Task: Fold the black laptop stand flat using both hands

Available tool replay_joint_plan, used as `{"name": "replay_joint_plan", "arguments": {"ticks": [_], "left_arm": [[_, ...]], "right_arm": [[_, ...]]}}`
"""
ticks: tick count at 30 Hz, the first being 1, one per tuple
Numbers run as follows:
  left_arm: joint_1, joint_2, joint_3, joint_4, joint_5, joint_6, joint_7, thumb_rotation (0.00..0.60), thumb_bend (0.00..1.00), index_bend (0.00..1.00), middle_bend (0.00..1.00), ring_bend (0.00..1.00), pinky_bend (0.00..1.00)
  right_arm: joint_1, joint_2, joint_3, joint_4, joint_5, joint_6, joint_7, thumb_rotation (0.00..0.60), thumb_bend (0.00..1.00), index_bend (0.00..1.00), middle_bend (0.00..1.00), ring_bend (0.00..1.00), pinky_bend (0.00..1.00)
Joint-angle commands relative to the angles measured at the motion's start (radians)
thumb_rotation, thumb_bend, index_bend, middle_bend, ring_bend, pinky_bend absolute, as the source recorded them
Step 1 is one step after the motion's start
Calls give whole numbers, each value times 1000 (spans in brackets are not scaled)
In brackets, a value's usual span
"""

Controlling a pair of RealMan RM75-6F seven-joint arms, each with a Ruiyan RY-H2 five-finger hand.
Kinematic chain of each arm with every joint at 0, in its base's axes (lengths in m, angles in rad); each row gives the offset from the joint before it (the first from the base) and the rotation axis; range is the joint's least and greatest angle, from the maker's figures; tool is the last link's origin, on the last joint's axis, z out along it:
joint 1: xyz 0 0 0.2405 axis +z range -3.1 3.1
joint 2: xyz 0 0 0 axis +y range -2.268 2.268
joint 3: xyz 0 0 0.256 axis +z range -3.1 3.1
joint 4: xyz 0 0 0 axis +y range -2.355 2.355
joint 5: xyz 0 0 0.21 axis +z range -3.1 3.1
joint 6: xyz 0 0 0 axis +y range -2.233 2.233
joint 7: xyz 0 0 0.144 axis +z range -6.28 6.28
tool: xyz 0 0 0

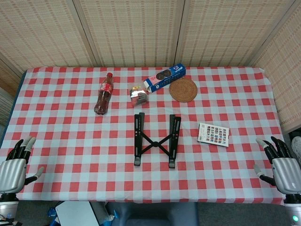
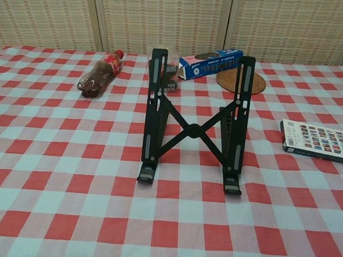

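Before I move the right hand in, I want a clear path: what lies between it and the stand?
Only the small box lies near that line, slightly beyond it; otherwise bare cloth from right hand to stand, seen in the head view.

Lighting: bright, even, diffuse in both views.
Shadows soft and short under the laptop stand [image 2: 192, 127]; no glare; head view corners perhaps slightly bowed.

The counter [image 1: 70, 141] wears a red-and-white checked cloth, matt and faintly creased. The laptop stand [image 2: 192, 130] looks like matt black metal or hard plastic. The cola bottle [image 1: 104, 93] is clear glossy plastic. The round coaster [image 1: 183, 90] is woven straw, rough. Each robot hand [image 1: 11, 170] [image 1: 282, 167] has silvery shells with a dull sheen.
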Motion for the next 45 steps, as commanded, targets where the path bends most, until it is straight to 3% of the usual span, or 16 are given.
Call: {"name": "replay_joint_plan", "arguments": {"ticks": [1,14,21,25,26,28,30,31,32,35,38,45], "left_arm": [[0,-1,0,1,0,0,0,600,227,35,0,17,181],[-32,22,-10,-9,2,-58,-104,600,227,42,0,23,181],[-117,67,-54,-4,6,-181,-369,600,227,86,22,86,181],[-187,83,-83,12,12,-282,-573,600,226,125,40,93,181],[-211,89,-89,22,28,-313,-657,576,219,130,42,95,181],[-247,93,-102,39,40,-357,-782,469,207,134,49,98,181],[-287,90,-116,61,51,-399,-909,290,193,135,63,106,181],[-307,85,-124,76,57,-417,-968,251,188,135,67,109,181],[-318,82,-127,84,59,-425,-993,171,178,134,72,115,181],[-372,58,-140,119,71,-470,-1104,41,168,131,82,125,181],[-421,31,-145,155,77,-513,-1175,0,163,129,85,127,182],[-523,-54,-156,243,52,-610,-1295,0,151,128,86,127,182]], "right_arm": [[0,-2,0,1,-3,1,0,600,294,132,177,30,62],[12,3,2,-17,-23,-1,10,600,294,133,177,30,62],[64,21,19,-70,-27,-64,44,600,214,132,177,30,62],[111,20,34,-100,-9,-130,90,600,102,132,177,30,62],[126,18,39,-108,0,-153,113,600,85,132,177,30,62],[148,16,44,-118,16,-191,150,600,69,132,177,30,62],[173,12,51,-129,35,-233,197,600,62,132,177,30,62],[187,8,55,-136,48,-256,230,600,57,133,173,30,62],[193,7,57,-141,55,-268,248,600,53,133,167,30,62],[227,3,65,-162,93,-339,374,600,31,131,143,30,62],[261,6,72,-168,115,-409,498,600,11,113,131,30,62],[307,-27,88,-132,162,-495,659,600,0,63,92,16,62]]}}
